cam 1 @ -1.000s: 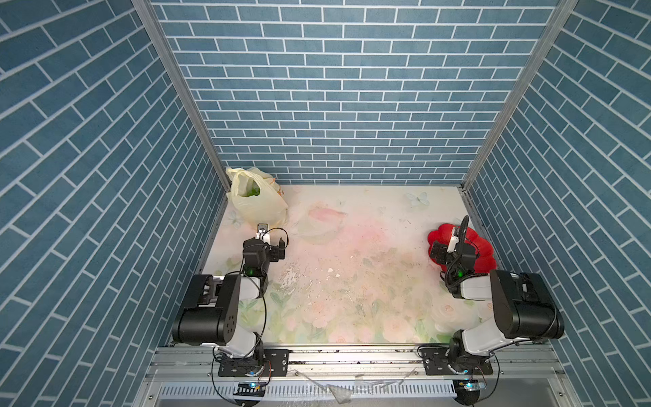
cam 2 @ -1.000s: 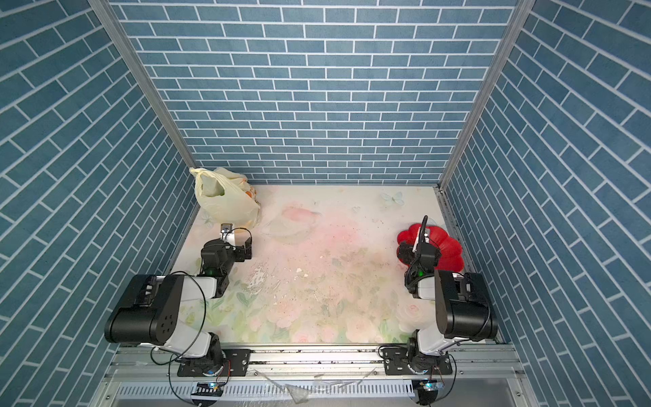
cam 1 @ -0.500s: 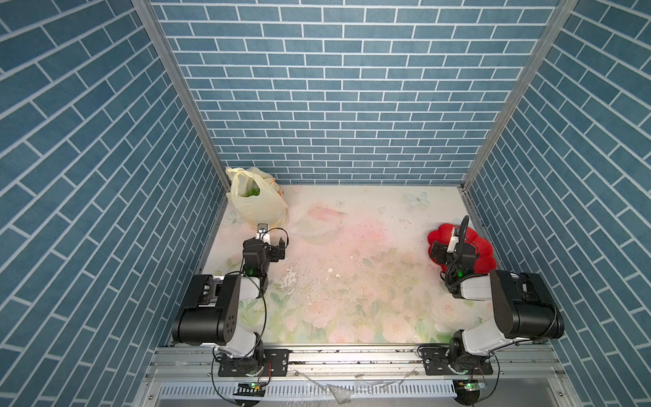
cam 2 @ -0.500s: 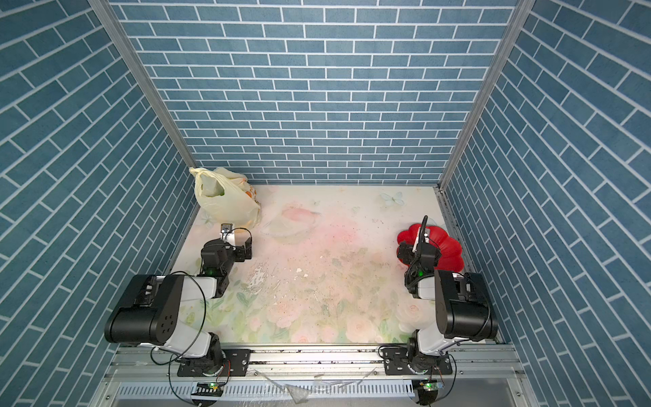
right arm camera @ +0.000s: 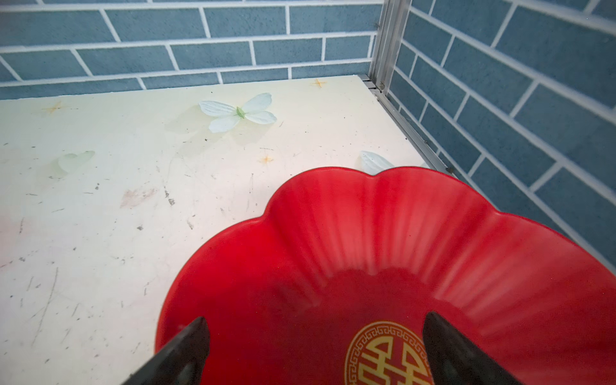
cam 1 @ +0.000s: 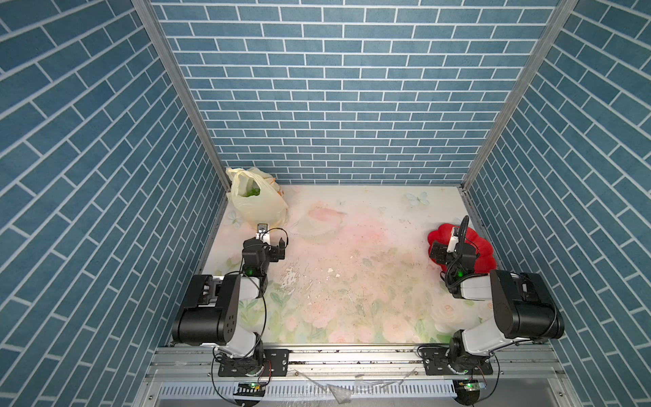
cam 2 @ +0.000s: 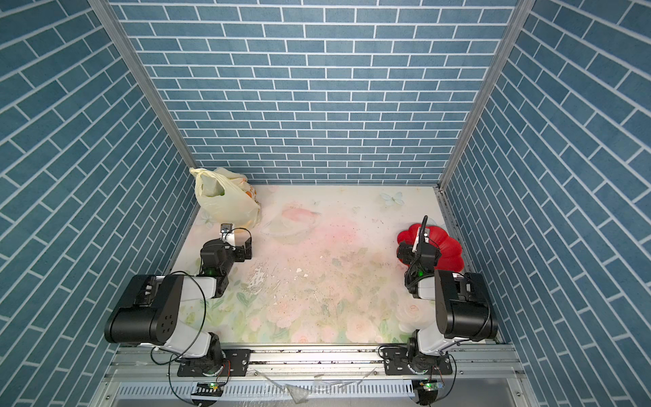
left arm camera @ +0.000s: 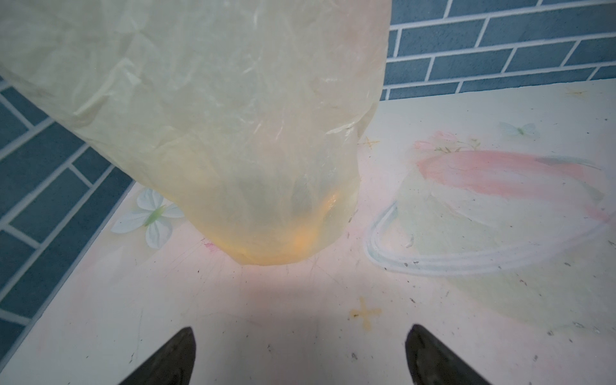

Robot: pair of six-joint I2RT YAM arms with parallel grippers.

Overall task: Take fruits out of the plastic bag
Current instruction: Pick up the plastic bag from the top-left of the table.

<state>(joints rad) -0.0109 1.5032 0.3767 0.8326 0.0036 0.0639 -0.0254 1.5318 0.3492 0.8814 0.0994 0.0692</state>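
Note:
The plastic bag (cam 1: 259,208) (cam 2: 227,208) is pale yellow and crinkly and stands in the far left corner against the wall. Its mouth is open upward, and green fruits (cam 1: 252,192) (cam 2: 215,193) show inside it. In the left wrist view the bag (left arm camera: 216,116) fills the upper half, and a blurred orange-yellow shape (left arm camera: 300,233) glows through its bottom. My left gripper (cam 1: 273,246) (left arm camera: 300,333) is open over bare table, a short way in front of the bag. My right gripper (cam 1: 452,248) (right arm camera: 315,325) is open and empty above the red plate.
The red flower-shaped plate (cam 1: 484,248) (cam 2: 449,248) (right arm camera: 366,250) lies by the right wall with nothing showing in it. Blue brick walls close in the left, back and right sides. The floral table surface (cam 1: 352,264) carries small crumbs and scuffs.

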